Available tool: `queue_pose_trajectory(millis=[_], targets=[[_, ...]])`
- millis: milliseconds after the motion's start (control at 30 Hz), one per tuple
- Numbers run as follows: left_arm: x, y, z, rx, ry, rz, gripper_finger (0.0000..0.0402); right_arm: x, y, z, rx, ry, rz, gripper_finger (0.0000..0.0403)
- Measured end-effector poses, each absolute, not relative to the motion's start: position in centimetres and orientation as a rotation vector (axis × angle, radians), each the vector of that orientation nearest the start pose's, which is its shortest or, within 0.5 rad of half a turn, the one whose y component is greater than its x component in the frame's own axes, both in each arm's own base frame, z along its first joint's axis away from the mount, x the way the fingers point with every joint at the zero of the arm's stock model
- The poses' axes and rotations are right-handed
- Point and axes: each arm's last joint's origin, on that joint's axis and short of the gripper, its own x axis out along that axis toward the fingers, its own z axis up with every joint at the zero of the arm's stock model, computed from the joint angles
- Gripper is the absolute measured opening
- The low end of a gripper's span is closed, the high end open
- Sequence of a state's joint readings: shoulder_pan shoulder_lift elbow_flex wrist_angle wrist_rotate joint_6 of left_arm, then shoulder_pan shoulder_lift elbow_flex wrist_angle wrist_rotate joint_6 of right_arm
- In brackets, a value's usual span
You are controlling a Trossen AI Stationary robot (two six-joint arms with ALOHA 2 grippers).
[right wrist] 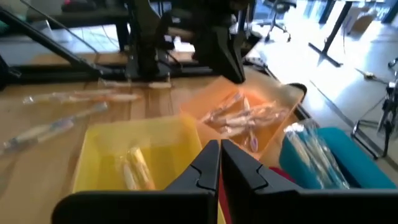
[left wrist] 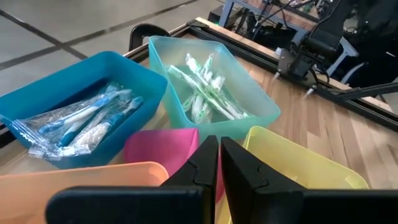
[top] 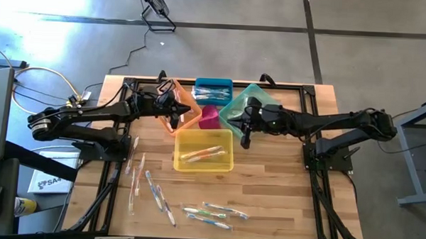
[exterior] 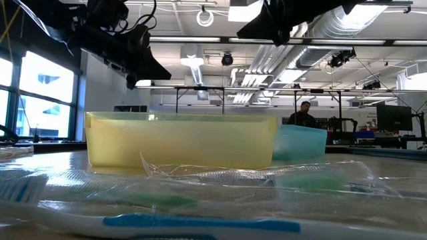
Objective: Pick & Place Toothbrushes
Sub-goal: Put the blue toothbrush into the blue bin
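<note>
Wrapped toothbrushes lie loose on the wooden table near its front edge (top: 208, 214) and at the front left (top: 151, 185). Others lie in the yellow bin (top: 203, 150), the blue bin (left wrist: 74, 121), the green bin (left wrist: 208, 90) and the orange bin (right wrist: 239, 115). My left gripper (top: 177, 115) hovers shut over the orange bin's edge, with nothing between its fingers (left wrist: 219, 163). My right gripper (top: 243, 129) hovers shut over the gap between the green and yellow bins, also holding nothing (right wrist: 219, 163).
Five bins stand clustered at the table's far middle, with a small pink bin (top: 209, 117) in their centre. In the low view, wrapped toothbrushes (exterior: 200, 223) lie close in front of the yellow bin (exterior: 180, 140). Bare wood lies to the right of the yellow bin.
</note>
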State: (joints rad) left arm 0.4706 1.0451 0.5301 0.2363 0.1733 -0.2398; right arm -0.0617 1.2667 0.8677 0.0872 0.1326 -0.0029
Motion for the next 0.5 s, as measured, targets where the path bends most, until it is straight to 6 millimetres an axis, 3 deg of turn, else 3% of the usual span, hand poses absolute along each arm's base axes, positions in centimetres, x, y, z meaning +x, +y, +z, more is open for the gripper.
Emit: queue_pose_trajectory(millis=[267, 500], targets=[[20.3, 9.0, 24.0, -0.236, 0.22, 0.311, 0.0014, 28.3, -1.9, 29.1, -0.009, 0.252, -0.209, 0.0003], [19.5, 5.9, 26.1, -0.087, 0.154, 0.282, 0.0003, 27.6, 0.2, 29.2, -0.051, 0.289, -0.299, 0.0003]])
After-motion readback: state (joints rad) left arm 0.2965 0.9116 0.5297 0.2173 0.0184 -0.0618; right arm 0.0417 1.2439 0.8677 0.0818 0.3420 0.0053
